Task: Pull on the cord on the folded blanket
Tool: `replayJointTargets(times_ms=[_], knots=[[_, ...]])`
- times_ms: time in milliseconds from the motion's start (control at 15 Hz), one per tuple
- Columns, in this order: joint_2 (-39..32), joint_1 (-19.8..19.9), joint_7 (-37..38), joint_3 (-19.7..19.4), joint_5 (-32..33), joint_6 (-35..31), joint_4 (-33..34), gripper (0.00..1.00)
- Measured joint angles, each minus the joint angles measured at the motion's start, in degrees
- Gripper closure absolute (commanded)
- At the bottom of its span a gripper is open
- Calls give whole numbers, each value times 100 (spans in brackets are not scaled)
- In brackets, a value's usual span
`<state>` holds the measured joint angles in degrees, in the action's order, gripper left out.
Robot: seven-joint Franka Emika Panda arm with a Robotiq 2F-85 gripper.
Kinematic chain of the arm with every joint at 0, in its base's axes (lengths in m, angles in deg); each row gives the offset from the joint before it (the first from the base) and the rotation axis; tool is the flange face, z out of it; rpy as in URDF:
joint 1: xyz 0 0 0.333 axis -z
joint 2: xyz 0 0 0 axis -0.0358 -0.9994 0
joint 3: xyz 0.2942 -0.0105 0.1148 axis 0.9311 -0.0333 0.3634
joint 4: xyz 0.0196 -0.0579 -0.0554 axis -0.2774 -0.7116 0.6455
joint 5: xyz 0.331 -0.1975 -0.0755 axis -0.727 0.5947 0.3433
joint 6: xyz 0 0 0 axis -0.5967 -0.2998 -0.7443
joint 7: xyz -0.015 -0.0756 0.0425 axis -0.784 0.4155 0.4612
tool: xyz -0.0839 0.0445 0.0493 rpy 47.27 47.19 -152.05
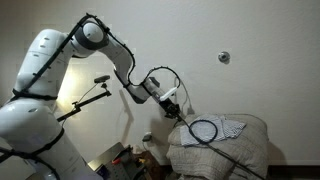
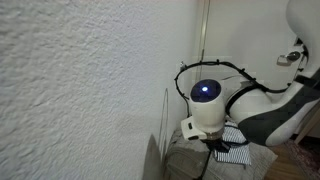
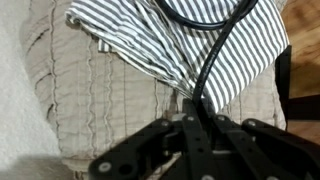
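The folded blanket [image 1: 225, 150] is a bulky beige pile at the right, with a striped patch [image 1: 232, 127] on top. The thin black cord [image 1: 205, 130] lies in an oval loop on it, and one end trails off down the front. My gripper [image 1: 174, 110] is at the blanket's left upper edge, next to the loop. In the wrist view the fingers [image 3: 193, 108] are shut together, and the cord [image 3: 210, 55] runs from the striped cloth [image 3: 150, 40] straight into them over the quilted blanket [image 3: 90, 95]. In an exterior view the gripper [image 2: 216, 146] hangs just above the blanket [image 2: 185, 162].
A white wall stands close behind the blanket, with a small round fixture [image 1: 224, 57] on it. A black camera arm [image 1: 95, 92] stands at the left. Clutter lies on the floor [image 1: 130, 158] beside the blanket. A textured wall [image 2: 80, 90] fills one side.
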<state>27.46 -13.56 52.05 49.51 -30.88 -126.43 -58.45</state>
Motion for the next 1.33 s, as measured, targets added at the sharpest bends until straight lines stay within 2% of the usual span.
replayJointTargets(times_ms=[267, 733, 933, 1333], knots=[[291, -180, 627, 26, 340, 278, -30, 92], [635, -287, 1316, 305, 777, 281, -197, 93], [869, -366, 2104, 303, 1186, 271, -395, 93], [1150, -262, 4290, 45, 1828, 220, -749, 94]])
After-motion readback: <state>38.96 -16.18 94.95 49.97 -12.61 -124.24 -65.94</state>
